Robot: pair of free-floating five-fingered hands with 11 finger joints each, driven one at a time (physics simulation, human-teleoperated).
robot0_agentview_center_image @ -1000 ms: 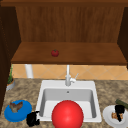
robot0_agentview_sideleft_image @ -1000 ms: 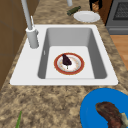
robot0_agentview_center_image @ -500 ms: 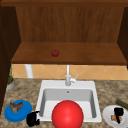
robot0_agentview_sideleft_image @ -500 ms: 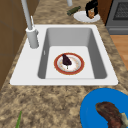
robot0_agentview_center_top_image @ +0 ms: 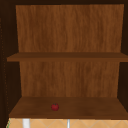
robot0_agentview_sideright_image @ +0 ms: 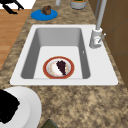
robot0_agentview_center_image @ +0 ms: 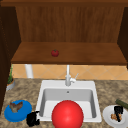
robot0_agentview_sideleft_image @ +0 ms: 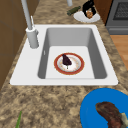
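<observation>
My right hand (robot0_agentview_center_image: 118, 110) hangs over a white plate (robot0_agentview_center_image: 107, 115) on the counter right of the sink, fingers curled down onto an orange-brown food piece (robot0_agentview_center_image: 115, 117). From the left side the same hand (robot0_agentview_sideleft_image: 87, 7) arches over the food piece (robot0_agentview_sideleft_image: 90, 14). The right side view has it as a dark fist (robot0_agentview_sideright_image: 7, 106) on the plate (robot0_agentview_sideright_image: 30, 105). My left hand (robot0_agentview_center_image: 32, 119) floats open beside a blue plate (robot0_agentview_center_image: 23, 112) that bears a brown food lump (robot0_agentview_center_image: 15, 106). A red-rimmed plate (robot0_agentview_sideleft_image: 80, 68) with a dark wedge of food (robot0_agentview_sideleft_image: 66, 60) lies in the sink (robot0_agentview_sideleft_image: 75, 37).
The faucet (robot0_agentview_center_image: 67, 77) stands behind the basin. A small red fruit (robot0_agentview_center_image: 55, 52) sits on the lower wooden shelf (robot0_agentview_center_top_image: 87, 107). A green vegetable (robot0_agentview_center_image: 122, 103) lies behind the white plate. A potted plant (robot0_agentview_center_image: 10, 81) and a white cylinder (robot0_agentview_center_image: 28, 70) stand at the back left.
My right hand has shifted slightly over the white plate. The left hand and the plates stay where they were.
</observation>
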